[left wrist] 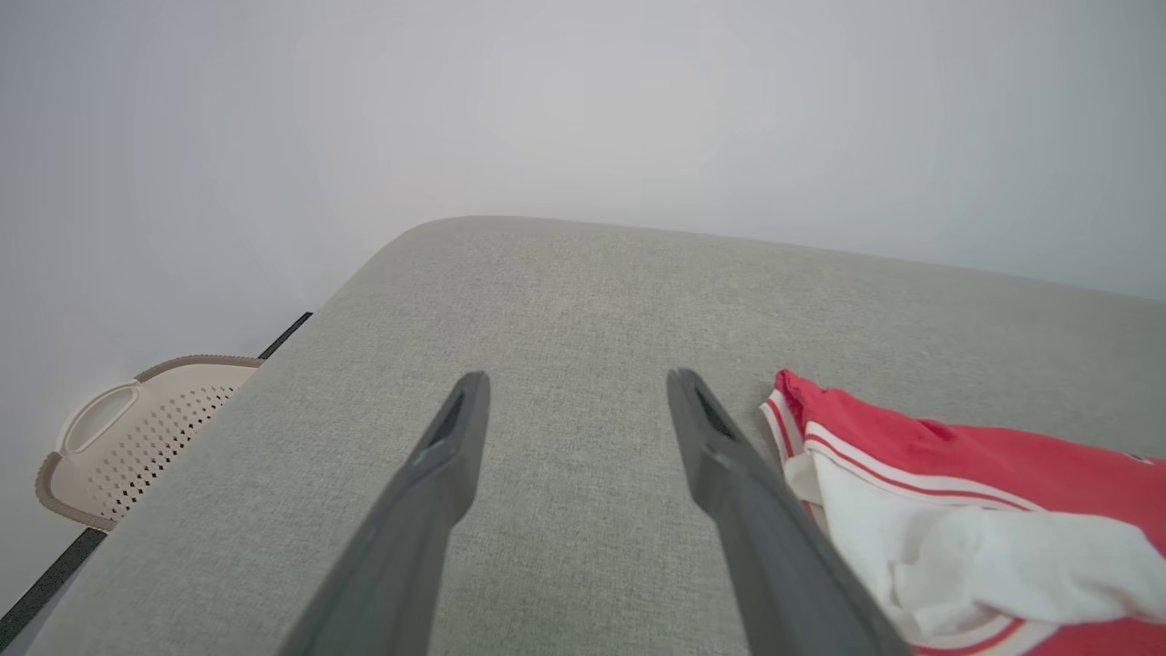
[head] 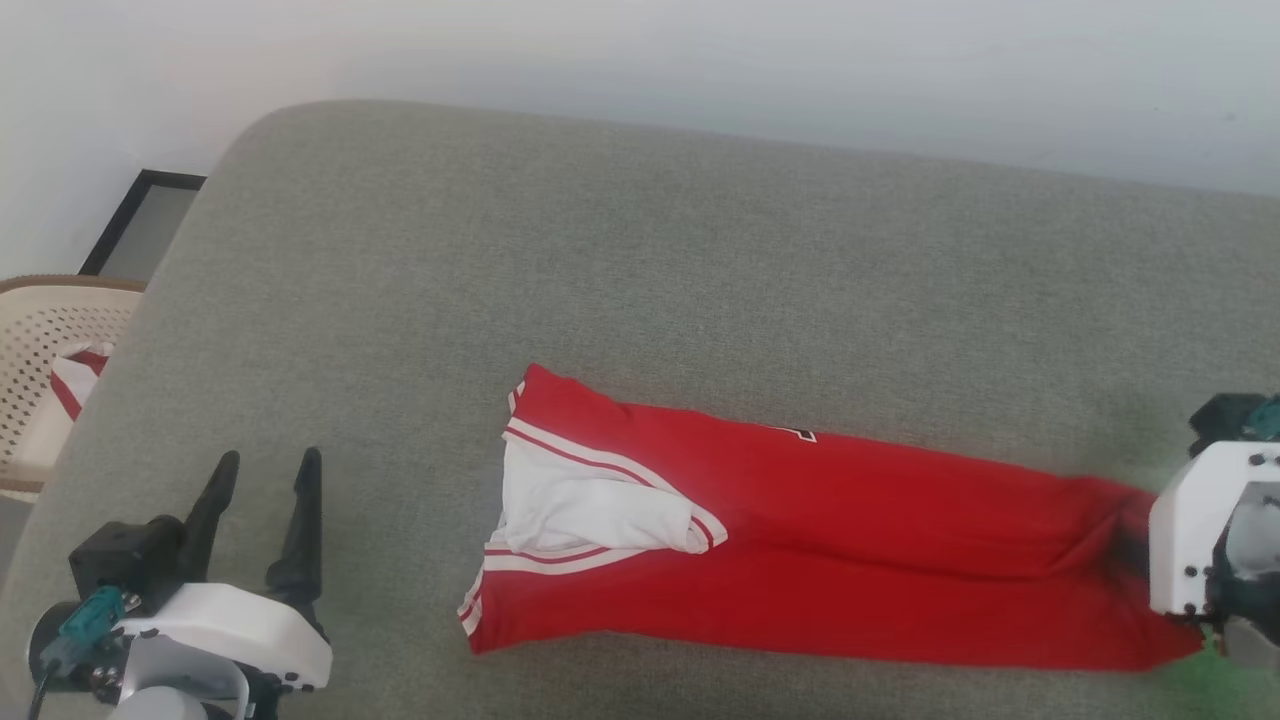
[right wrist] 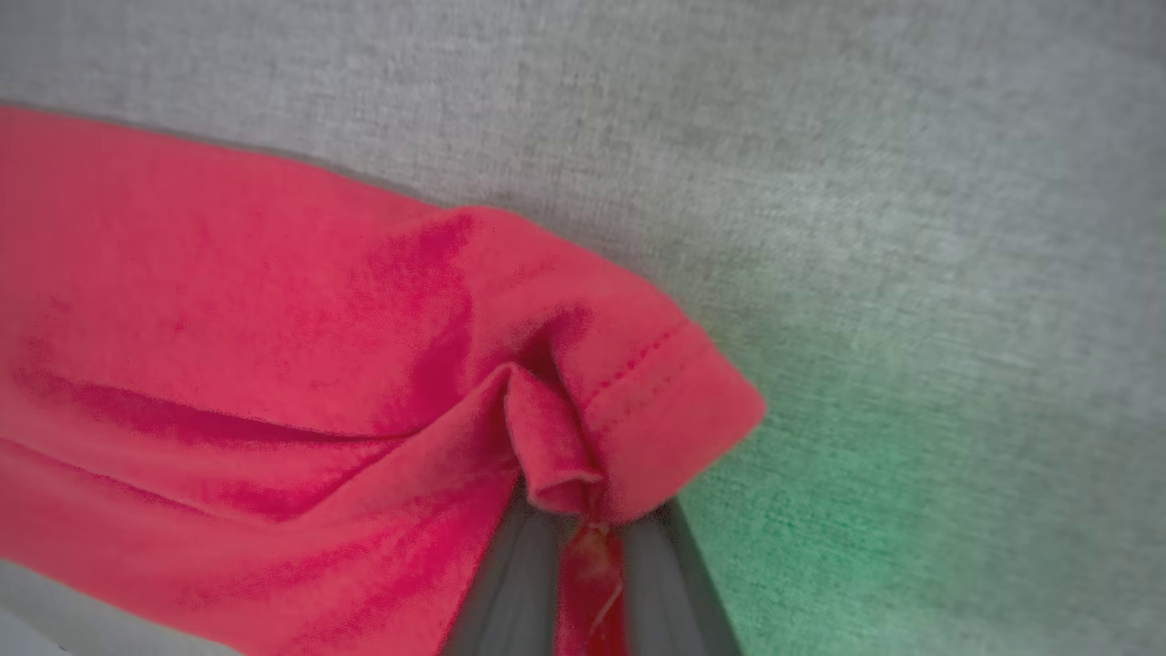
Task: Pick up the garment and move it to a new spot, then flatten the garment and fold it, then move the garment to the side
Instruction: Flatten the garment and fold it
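Note:
The garment lies folded into a long red strip across the grey cushion, its white sleeve and striped trim at the left end. At the strip's right end my right gripper is shut on the garment's hemmed edge, with red cloth bunched between the two fingers. The gripper's white body stands over that end in the head view. My left gripper hovers open over bare cushion to the left of the garment, touching nothing; its fingers are spread wide.
A beige perforated basket with a small red-and-white cloth sits off the cushion's left edge, beside a dark-framed panel on the floor. A pale wall runs behind the cushion. Bare cushion stretches beyond the garment.

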